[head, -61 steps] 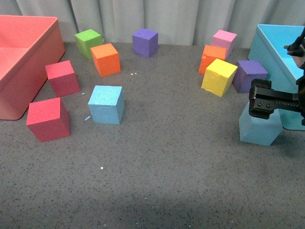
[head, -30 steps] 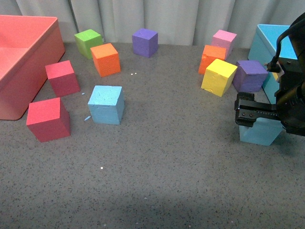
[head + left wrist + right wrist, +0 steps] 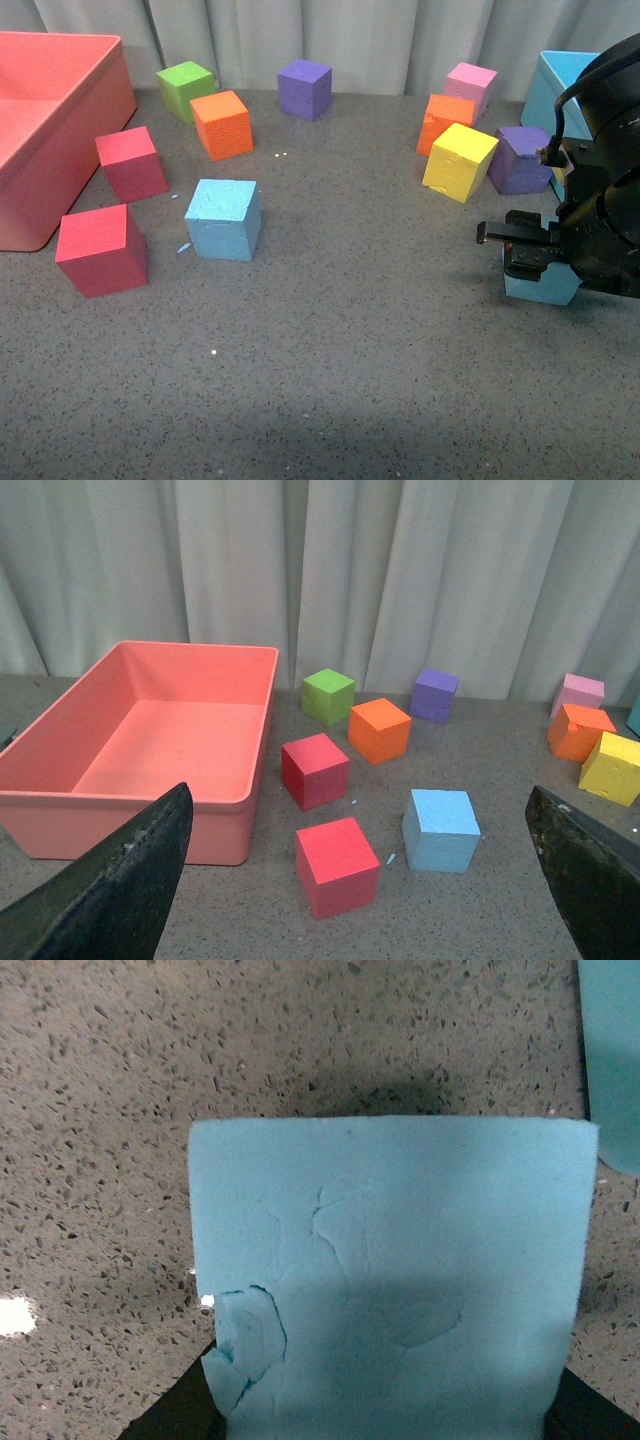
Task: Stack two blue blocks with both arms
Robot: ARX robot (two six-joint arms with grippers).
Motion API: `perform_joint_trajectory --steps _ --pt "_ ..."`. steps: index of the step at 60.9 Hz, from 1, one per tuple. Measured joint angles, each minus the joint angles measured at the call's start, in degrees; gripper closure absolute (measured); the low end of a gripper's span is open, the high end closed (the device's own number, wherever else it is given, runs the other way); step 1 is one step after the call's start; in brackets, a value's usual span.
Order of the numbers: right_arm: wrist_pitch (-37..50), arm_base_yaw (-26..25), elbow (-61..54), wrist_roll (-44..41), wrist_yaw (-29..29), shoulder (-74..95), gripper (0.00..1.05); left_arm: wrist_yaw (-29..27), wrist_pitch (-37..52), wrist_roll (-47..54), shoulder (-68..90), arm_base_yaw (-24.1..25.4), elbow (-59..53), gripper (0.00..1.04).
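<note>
Two dented sky-blue foam cubes are seen on the speckled desk [image 3: 350, 380]: the left cube [image 3: 223, 218] beside two red cubes [image 3: 100, 250] [image 3: 130, 163], the right cube [image 3: 540, 292] straddled by the right gripper [image 3: 528, 258], grip not discernible. The left gripper [image 3: 357, 810] is spread apart.

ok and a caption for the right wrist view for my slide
Right gripper straddles a dented light blue block on the speckled grey table, a turquoise bin edge beside it.

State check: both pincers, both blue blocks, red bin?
Left pincer: open, holding nothing.
Right pincer: straddling right blue block; grip unclear.
Right blue block: on the table, unstacked.
Left blue block: on the table, untouched.
Red bin: empty.
</note>
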Motion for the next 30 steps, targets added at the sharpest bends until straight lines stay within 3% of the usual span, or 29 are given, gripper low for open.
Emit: perform_joint_trajectory --steps 30 --pt "-1.7 7.5 1.2 1.2 -2.9 -5.8 0.64 0.0 0.0 0.0 0.0 0.0 0.0 0.07"
